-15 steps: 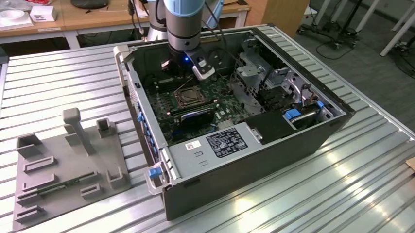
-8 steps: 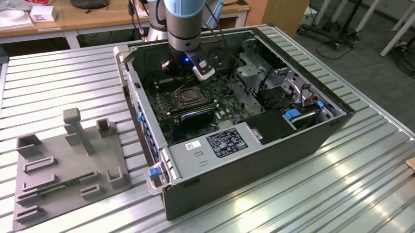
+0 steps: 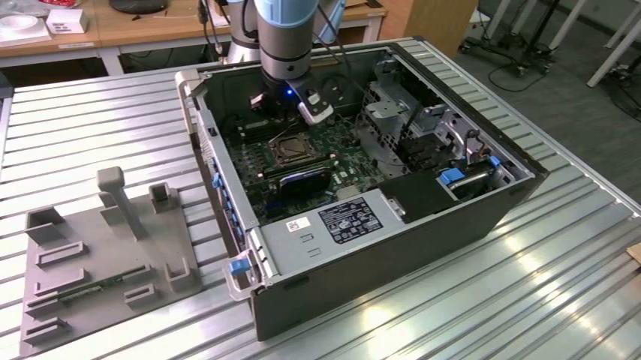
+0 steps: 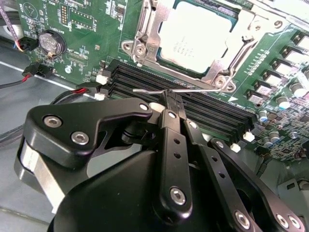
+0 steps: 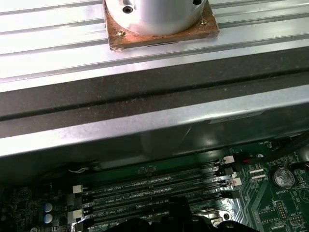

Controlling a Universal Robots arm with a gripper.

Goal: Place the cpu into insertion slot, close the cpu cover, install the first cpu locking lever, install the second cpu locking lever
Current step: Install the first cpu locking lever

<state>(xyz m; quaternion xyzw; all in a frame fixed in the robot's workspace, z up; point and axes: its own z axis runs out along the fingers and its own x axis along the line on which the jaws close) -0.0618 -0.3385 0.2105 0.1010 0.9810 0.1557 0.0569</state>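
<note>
The pale silvery cpu [image 4: 195, 34] lies flat in the insertion slot [image 3: 291, 148] on the green motherboard. The silvery cpu cover [image 4: 146, 34] rests down around it as a frame. In the second wrist view a thin metal locking lever [image 4: 145, 90] runs along the socket's edge, above the black memory slots. My gripper [image 4: 173, 100] has its black fingers pressed together on that lever wire near its middle. In the exterior view the gripper [image 3: 278, 118] reaches down inside the open computer case, just behind the socket.
Black memory slots [image 4: 212, 113] lie right beside the lever. A coin battery [image 4: 51, 42] and red-black cables sit off to one side. The case wall [image 5: 145, 121] stands close behind. Drive cages [image 3: 401, 120] and a power supply [image 3: 341, 221] crowd the case. A grey fixture plate [image 3: 100, 255] lies at the exterior view's left.
</note>
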